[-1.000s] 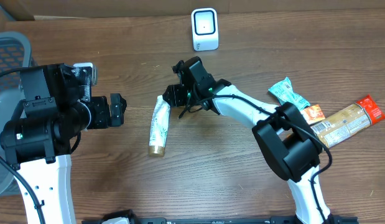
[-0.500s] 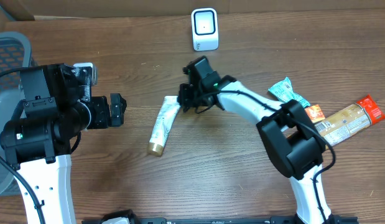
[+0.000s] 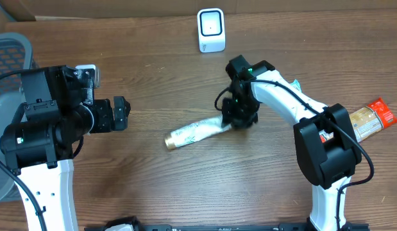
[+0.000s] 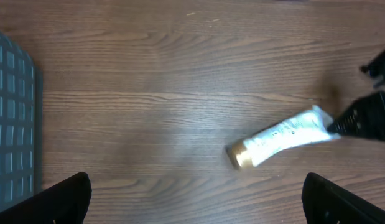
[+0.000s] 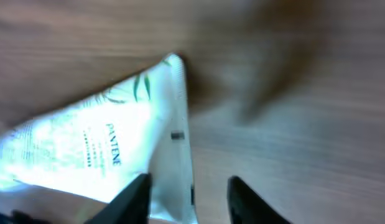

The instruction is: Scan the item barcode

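Tube (image 3: pixel 195 131) of Pantene flat on the tabletop (image 3: pixel 153 186), roughly at its centre, slanted: gold cap (image 3: pixel 173 140) toward the left and near edge, crimped flat end toward the right and slightly farther back. White body with green leaf print and dark lettering, blurred in the right wrist view.

Right gripper (image 3: pixel 235 120) down at the crimped end, directly over it from above. Seen from the wrist, fingers (image 5: pixel 135 196) parted, the crimp between them and close against the left one, bare wood showing on the other side. Released, not pinching the tube.

Left gripper (image 3: pixel 121 113) well apart from the tube, toward the left edge, claw spread wide with nothing in it. From its wrist camera, only wood between the two finger pads, the tube farther out ahead and to the right.

White scanner (image 3: pixel 211 30) upright near the far edge, around the middle, well apart from the tube. Snack bar wrapper (image 3: pixel 371 119) by the right edge, partly behind the right arm. Grey plastic basket at the left edge.
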{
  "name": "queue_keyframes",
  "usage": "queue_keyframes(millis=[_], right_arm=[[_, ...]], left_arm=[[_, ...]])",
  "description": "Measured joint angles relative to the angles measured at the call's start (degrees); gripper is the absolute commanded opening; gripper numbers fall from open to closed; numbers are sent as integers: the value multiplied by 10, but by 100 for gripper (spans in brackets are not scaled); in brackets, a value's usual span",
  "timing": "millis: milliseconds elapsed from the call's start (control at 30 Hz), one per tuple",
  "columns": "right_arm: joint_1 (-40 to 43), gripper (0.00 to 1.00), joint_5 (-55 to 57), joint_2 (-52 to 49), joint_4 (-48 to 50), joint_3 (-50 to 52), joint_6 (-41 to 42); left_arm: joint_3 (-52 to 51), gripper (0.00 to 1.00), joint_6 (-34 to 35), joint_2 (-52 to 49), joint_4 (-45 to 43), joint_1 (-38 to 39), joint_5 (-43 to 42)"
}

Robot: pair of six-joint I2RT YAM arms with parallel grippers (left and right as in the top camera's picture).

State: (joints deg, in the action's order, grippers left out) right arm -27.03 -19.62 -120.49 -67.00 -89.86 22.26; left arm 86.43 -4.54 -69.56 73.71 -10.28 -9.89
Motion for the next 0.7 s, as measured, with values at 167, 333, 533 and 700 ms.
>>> queue_keyframes(millis=[167, 333, 533, 700], right_arm=[[-1, 56, 1, 1, -31, 0, -81], [-1, 45, 2, 8, -42, -28, -144], [-7, 7, -5, 33, -29, -101, -186], [-51, 4, -13, 44, 38, -104, -151]], left_arm=[[0, 100, 0, 0, 0, 0, 0], [0, 100, 0, 0, 0, 0, 0], [0, 100, 0, 0, 0, 0, 0], [0, 100, 0, 0, 0, 0, 0]])
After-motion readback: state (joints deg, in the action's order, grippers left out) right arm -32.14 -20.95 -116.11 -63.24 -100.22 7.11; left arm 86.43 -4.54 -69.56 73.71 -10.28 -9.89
